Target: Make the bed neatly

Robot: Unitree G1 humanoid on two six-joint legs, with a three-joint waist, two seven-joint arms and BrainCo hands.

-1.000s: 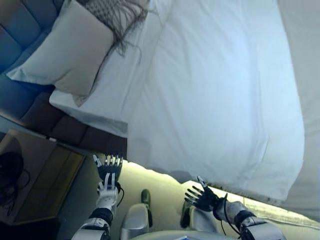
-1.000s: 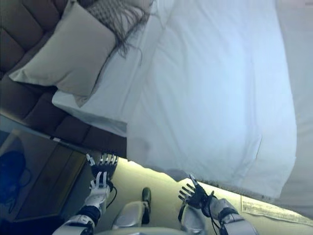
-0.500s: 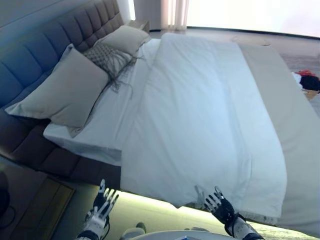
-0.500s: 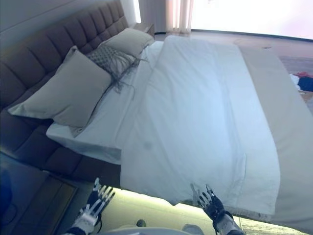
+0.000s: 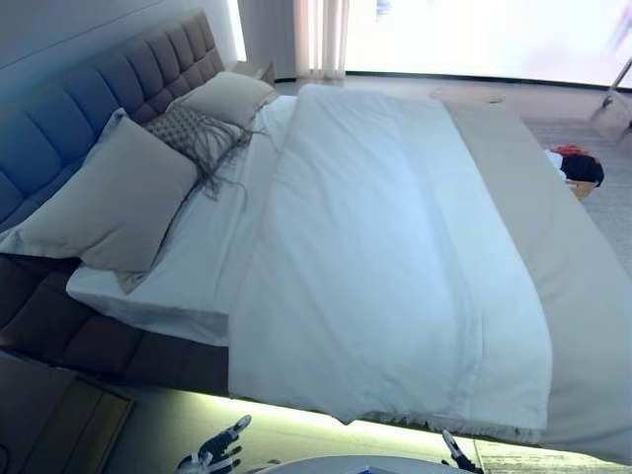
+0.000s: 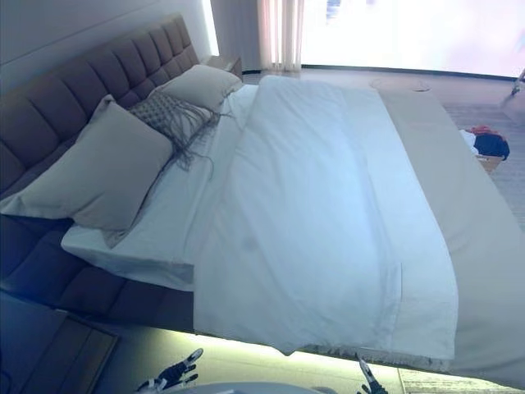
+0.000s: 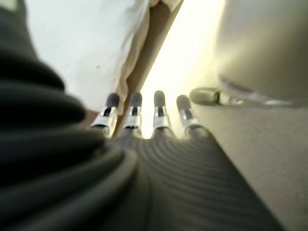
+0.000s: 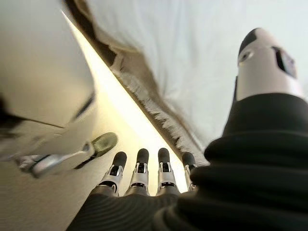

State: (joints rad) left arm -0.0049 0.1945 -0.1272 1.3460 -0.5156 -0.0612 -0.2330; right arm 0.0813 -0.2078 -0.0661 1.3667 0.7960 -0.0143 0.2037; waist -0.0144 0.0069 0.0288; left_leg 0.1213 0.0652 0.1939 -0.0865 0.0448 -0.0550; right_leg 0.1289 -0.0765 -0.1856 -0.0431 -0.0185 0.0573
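A white duvet (image 5: 385, 247) lies spread over the bed, its near edge hanging over the side above a lit strip. A beige cover (image 5: 568, 267) shows along the duvet's right. Two beige pillows (image 5: 109, 202) and a fringed grey cushion (image 5: 188, 133) lean at the padded headboard (image 5: 89, 99). My left hand (image 5: 212, 455) shows at the bottom edge, open, below the bed's side and touching nothing. My right hand (image 5: 456, 456) barely shows at the bottom edge; its fingers (image 8: 139, 168) are straight in the right wrist view, clear of the duvet's fringe (image 8: 159, 115).
A wooden nightstand (image 5: 49, 415) stands at the lower left beside the headboard. A small heap of red and dark things (image 5: 578, 166) lies on the floor at the far right of the bed. Curtains (image 5: 321, 39) hang by the bright window behind.
The camera has tilted up, so more of the bed shows. The left hand has dropped lower and both hands have moved away from the duvet's edge, staying open.
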